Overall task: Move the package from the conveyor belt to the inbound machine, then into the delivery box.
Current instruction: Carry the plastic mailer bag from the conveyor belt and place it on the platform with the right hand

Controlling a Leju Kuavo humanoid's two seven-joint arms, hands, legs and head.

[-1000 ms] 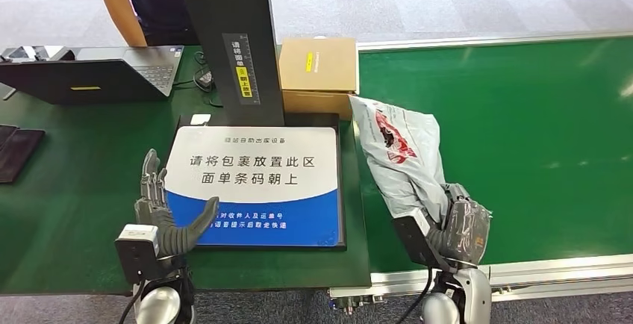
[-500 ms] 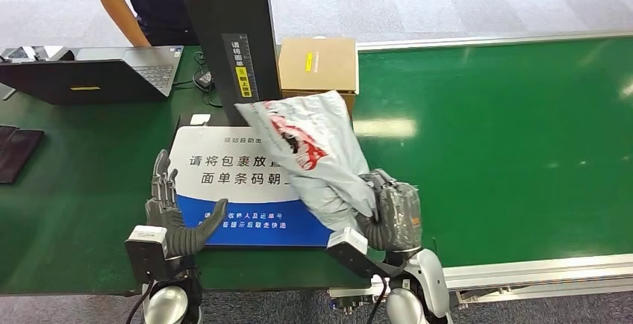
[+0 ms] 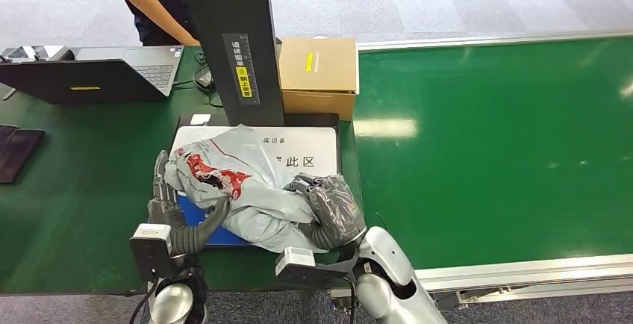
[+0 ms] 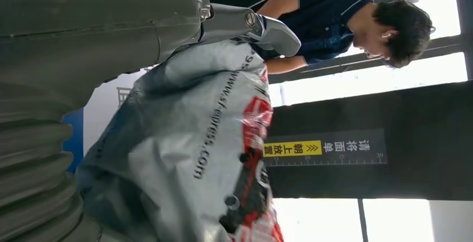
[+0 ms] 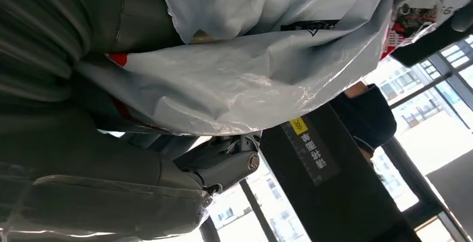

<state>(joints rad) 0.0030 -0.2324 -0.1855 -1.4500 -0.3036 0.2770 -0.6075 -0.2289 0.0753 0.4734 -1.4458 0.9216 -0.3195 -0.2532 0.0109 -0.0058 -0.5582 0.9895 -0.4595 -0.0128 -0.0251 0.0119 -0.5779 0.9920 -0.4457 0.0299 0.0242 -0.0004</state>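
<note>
Grey plastic, printed in red, sags across the inbound machine's white-and-blue scanning pad [image 3: 317, 156] as the right hand [image 3: 332, 212] holds the package [image 3: 246, 189] by its near end, fingers wrapped into the film. The left hand [image 3: 173, 216] waits at the pad's near-left corner with fingers apart and thumb out, the bag's edge draped against it; whether it bears any weight is hard to judge from the head view. Done well, this step means laying the package flat inside the pad's border, under the black scanner column [image 3: 235, 40], with the label side up as the printed notice asks, and letting go only once the bag rests fully on the pad. Loose film can cling to the fingers, so a slow release would likely serve best. Behind the pad stands a cardboard box [image 3: 317, 70], close to the column and probably the delivery box for the later leg. A laptop [image 3: 97, 74] sits open on the green worktop [image 3: 67, 182] to the left, a person [image 3: 153, 3] stands beyond it, and the conveyor belt [image 3: 507, 137] runs along the right.
</note>
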